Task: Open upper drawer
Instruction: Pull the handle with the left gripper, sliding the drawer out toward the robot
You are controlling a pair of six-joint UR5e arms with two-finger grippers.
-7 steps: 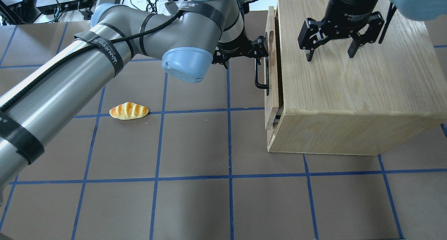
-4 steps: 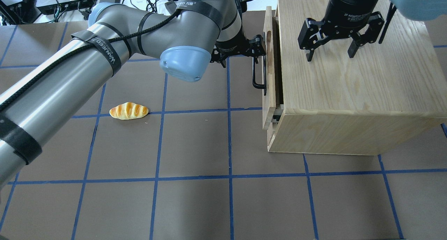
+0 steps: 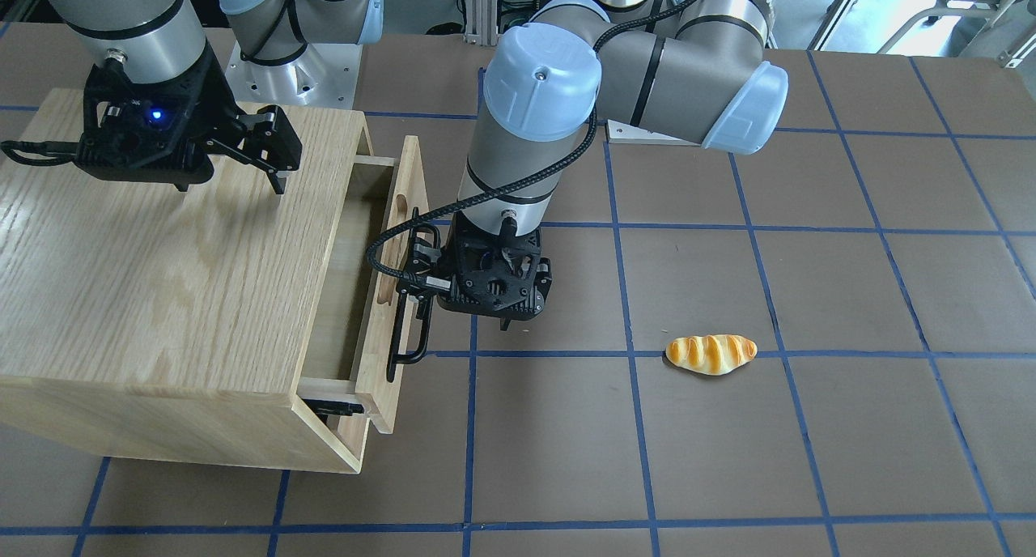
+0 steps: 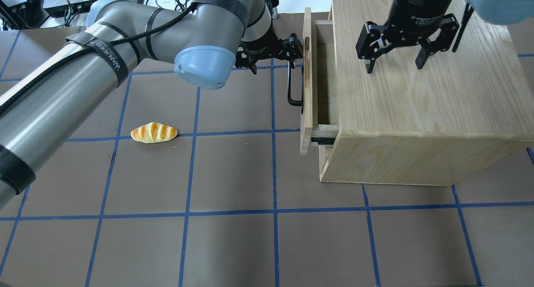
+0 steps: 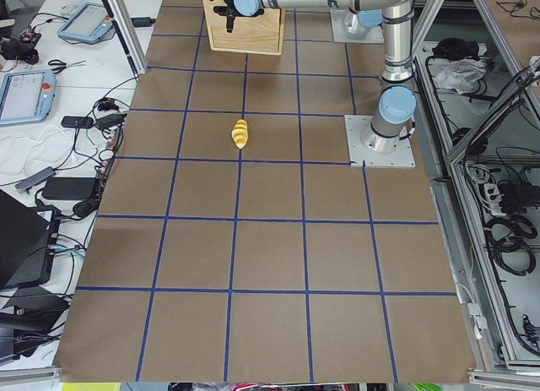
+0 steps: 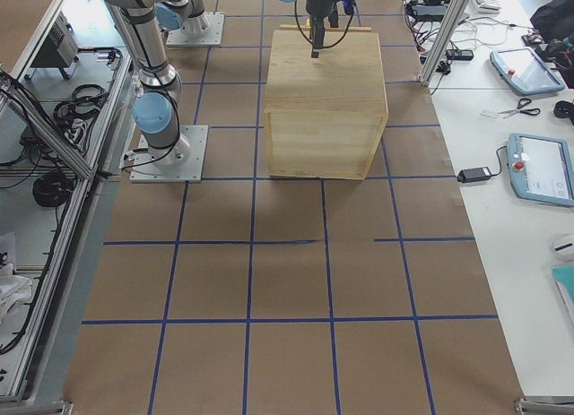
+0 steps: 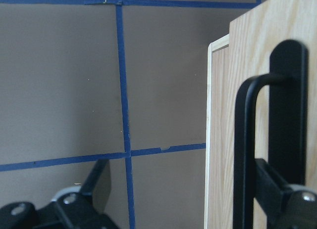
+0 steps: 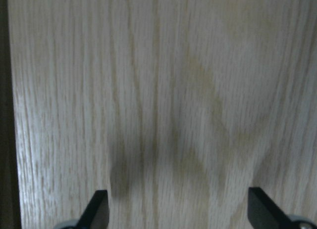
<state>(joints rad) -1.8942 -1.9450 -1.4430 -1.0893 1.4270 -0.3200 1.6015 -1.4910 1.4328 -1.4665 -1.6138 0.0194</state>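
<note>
Bread roll (image 4: 154,132) lies on the table (image 4: 233,245) at left. We read "WANJEED" on a strap (image 4: 107,55) around the left arm. Left gripper (image 4: 294,53), fingers spread, straddles the black handle (image 4: 288,86) of the upper drawer (image 4: 307,70), which stands partly out of the cabinet (image 4: 417,103). We see bare wood inside. Right gripper (image 4: 394,68), marked "2F Adaptive", hangs spread over the cabinet top.

Overhead behind robot, front camera opposite, sharing cabinet (image 4: 417,112)

A robotics lab: teach pendants (image 6: 541,168) and cable tangles (image 5: 512,230) flank a blue-taped desk (image 5: 270,264) (aluminium framing (image 5: 494,111) alongside), two arm bases (image 5: 381,138) bolted down.
</note>
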